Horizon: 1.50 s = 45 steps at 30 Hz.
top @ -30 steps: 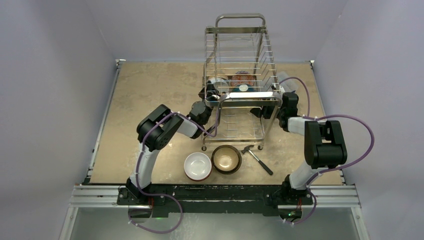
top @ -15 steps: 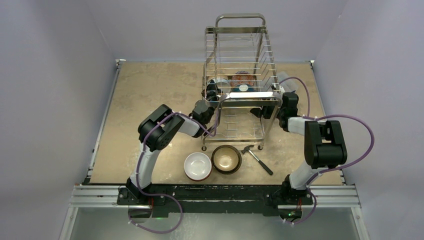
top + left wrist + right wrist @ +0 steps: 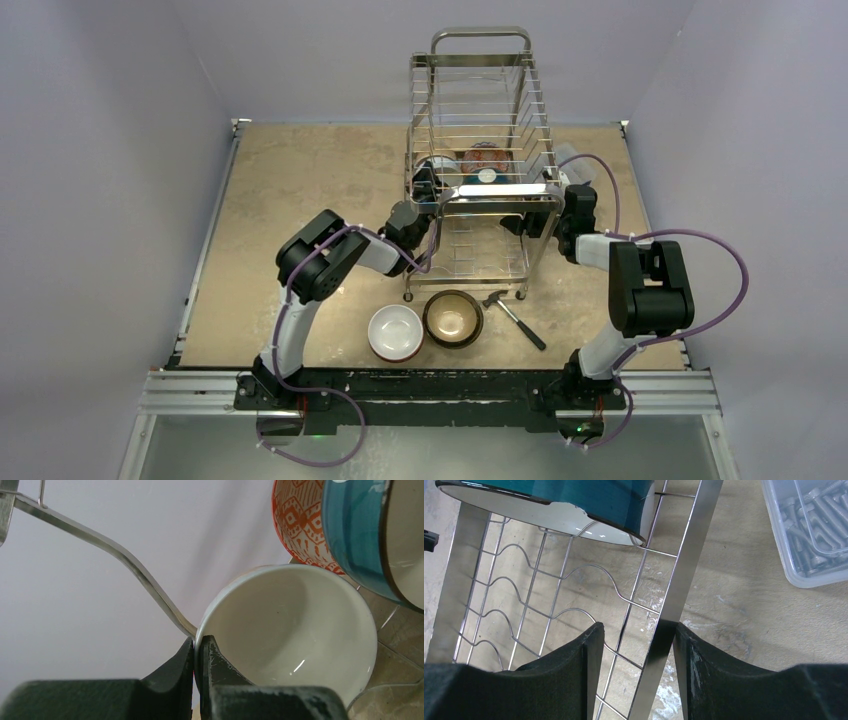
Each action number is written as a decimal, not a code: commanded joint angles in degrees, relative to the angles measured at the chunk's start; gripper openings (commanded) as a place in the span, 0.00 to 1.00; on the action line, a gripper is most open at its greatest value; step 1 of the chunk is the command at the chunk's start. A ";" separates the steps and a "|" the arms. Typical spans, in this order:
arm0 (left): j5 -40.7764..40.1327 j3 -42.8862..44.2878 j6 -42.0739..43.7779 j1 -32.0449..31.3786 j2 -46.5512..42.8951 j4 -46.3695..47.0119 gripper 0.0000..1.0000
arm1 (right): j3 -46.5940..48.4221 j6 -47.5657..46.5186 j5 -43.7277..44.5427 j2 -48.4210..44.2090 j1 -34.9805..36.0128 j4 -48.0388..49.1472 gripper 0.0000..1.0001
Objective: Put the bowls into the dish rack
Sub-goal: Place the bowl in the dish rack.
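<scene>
1. Bench: tan, mottled top; carries every item below.

2. Left pincer: at the left side of the rack, reaching in. Jaws narrow, clamped on the rim of the held bowl.

3. Held bowl: white inside, tipped on edge with its opening toward the wrist camera. It is inside the rack at the left side, low down, with its rim against a bent chrome rod. Whether it rests on the wires cannot be told.

4. Red bowl: red-and-white pattern, standing on edge in the rack, above and behind the held bowl.

5. Teal bowl: teal outside, white inside, dark rim. It stands on edge just beside the red bowl, nearer the wrist camera, on the rack's wavy wires.

6. Rack: tall chrome wire frame with two tiers and arched handles, at mid-bench toward the far edge.

7. Right pincer: at the right side of the rack. Jaws about half wide, holding nothing; a flat frame bar of the rack runs between the fingers, close to the right-hand one.

8. Box: clear plastic, holds screws; on the bench just right of the rack.

9. White bowl: upright on the bench near the front edge, outside the rack.

10. Brown bowl: dark outside, cream inside, upright, touching the white bowl's right side, just before the rack's legs.

11. Hammer: lies flat on the bench, right of the brown bowl.
</scene>
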 commanded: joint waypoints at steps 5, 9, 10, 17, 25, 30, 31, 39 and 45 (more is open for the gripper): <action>-1.05 -5.60 5.78 -3.19 -2.23 -6.19 0.00 | 2.45 0.23 -6.09 -0.56 1.37 3.02 0.55; -2.36 -6.44 6.53 -4.12 -2.76 -5.72 0.01 | 2.41 0.21 -6.14 -0.71 1.36 2.99 0.55; -2.87 -6.59 6.58 -4.21 -2.86 -5.63 0.05 | 2.37 0.24 -6.13 -0.82 1.36 2.95 0.55; -5.24 -8.26 2.24 -4.64 -5.52 -1.69 0.71 | 2.07 0.08 -5.91 -1.70 1.38 2.64 0.56; -7.11 -11.66 -2.21 -4.61 -10.13 1.42 0.93 | 1.75 0.19 -5.93 -2.21 1.37 2.63 0.56; -9.09 -14.72 -3.98 -4.24 -11.74 3.96 0.95 | 1.34 0.31 -5.93 -2.66 1.37 2.89 0.56; -9.33 -15.34 -4.67 -4.19 -12.09 4.49 0.95 | 1.23 0.29 -5.89 -2.75 1.38 2.95 0.56; -12.44 -20.92 -9.52 -3.77 -16.58 6.44 0.97 | 1.01 0.32 -5.76 -3.31 1.33 2.80 0.57; -16.04 -24.80 -13.38 -3.26 -20.63 6.55 0.98 | 0.87 0.39 -5.78 -3.53 1.38 2.89 0.57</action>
